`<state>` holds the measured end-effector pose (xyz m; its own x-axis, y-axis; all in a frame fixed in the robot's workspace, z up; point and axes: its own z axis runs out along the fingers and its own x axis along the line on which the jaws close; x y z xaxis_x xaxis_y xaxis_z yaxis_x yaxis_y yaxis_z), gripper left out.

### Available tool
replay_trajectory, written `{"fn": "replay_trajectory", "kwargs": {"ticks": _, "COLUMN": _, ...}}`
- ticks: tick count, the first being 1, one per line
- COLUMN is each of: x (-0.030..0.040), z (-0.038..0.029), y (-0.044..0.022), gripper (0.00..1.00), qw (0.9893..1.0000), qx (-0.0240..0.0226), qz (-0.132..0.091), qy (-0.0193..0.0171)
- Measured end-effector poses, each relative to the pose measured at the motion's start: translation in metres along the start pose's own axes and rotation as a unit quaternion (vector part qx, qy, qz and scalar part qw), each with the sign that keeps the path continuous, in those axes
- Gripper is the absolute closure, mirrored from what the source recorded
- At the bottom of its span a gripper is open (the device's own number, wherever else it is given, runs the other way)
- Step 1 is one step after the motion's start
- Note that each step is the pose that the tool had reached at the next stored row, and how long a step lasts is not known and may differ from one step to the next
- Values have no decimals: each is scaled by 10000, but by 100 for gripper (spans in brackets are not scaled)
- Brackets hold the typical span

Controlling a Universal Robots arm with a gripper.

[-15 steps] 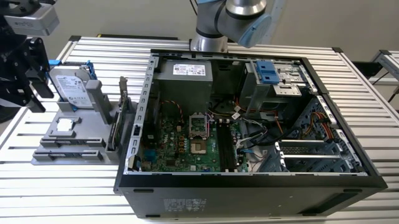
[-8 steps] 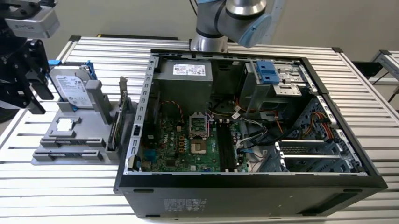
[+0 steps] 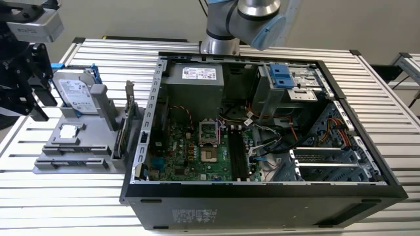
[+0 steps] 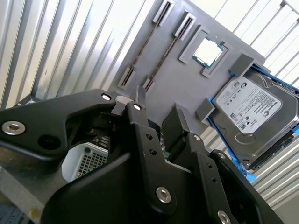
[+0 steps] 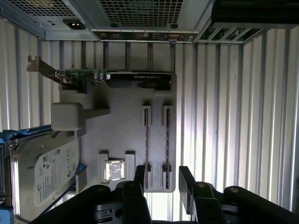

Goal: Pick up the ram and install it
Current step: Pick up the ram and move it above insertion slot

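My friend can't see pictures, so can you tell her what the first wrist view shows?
The open black gripper hovers above a grey holder with two thin ram sticks standing in slots. A small chip, a hard drive and a card share the holder.

the whole scene sits on a work table built of silver aluminium slats with dark grooves between them, running across the exterior view from edge to edge. black corner caps close off its far edge near the upper right and upper left of the frame. behind it, a plain pale wall fills the top of the frame, evenly lit and bare. a second slatted table of the same make stands just apart at the upper right edge. bright light glares off the slats at the lower left. the same ribbed slats gleam in both wrist views.
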<state>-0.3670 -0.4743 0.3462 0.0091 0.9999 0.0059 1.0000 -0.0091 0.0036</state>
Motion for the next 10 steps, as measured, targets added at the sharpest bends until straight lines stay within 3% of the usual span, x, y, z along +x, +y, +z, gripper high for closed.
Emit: {"fn": "replay_trajectory", "kwargs": {"ticks": 10, "x": -1, "z": 24, "y": 0, "gripper": 0, "qw": 10000, "qx": 0, "qz": -3, "qy": 0}}
